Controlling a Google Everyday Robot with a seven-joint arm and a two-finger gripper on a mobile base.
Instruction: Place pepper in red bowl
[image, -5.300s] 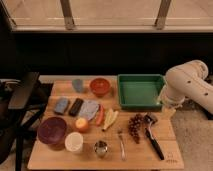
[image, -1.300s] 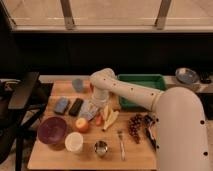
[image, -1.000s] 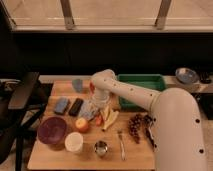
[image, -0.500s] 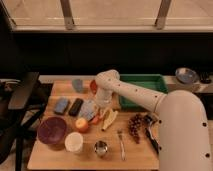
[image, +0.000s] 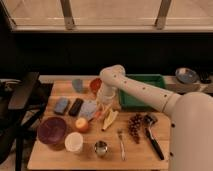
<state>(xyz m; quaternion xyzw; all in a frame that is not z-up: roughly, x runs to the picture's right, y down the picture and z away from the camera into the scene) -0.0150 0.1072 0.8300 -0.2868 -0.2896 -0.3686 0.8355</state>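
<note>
Holding pepper: placement not yet done.
End effector (image: 106, 98) has the pepper (image: 101, 113) clamped. Red bowl (image: 94, 85) sits at 11 o'clock; transfer and release remain.

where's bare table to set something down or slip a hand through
Bare wood at the front between the fork and the black-handled tool, and in the back-left corner beside the blue-grey cup. Crowded mid-table, where the gripper hangs by the red bowl, pepper and yellow pieces.
</note>
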